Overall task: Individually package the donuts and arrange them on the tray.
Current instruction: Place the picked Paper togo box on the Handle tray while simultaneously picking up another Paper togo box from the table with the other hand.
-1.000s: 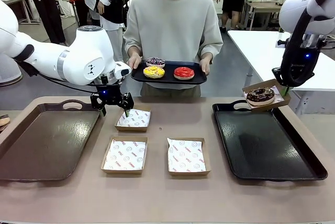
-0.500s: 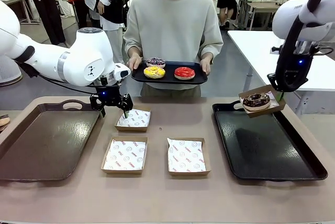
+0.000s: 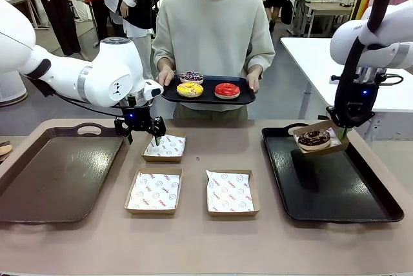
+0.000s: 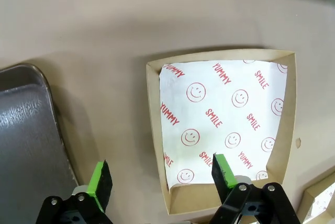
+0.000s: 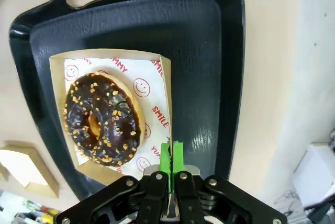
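Note:
My right gripper [image 3: 340, 133] [image 5: 171, 153] is shut on the rim of a paper box [image 3: 303, 128] [image 5: 157, 93]. The box holds the chocolate-brown donut [image 3: 314, 138] [image 5: 102, 119] and hangs tilted just above the far end of the black tray [image 3: 335, 192] [image 5: 209, 51]. My left gripper [image 3: 143, 135] [image 4: 159, 171] is open, straddling the left wall of an empty lined box [image 3: 164, 147] [image 4: 225, 114]. The person holds a small black tray [image 3: 208, 98] with the purple [image 3: 191, 76], yellow [image 3: 190, 88] and red [image 3: 226, 89] donuts.
Two more empty lined boxes [image 3: 153, 191] [image 3: 231, 192] lie at the table's middle front. A brown tray [image 3: 58, 179] [image 4: 26, 130] lies at the left. A white table [image 3: 322, 63] stands beyond the right arm.
My right gripper has come down and to the left with the boxed chocolate donut, closer to the black tray. The left arm has barely moved.

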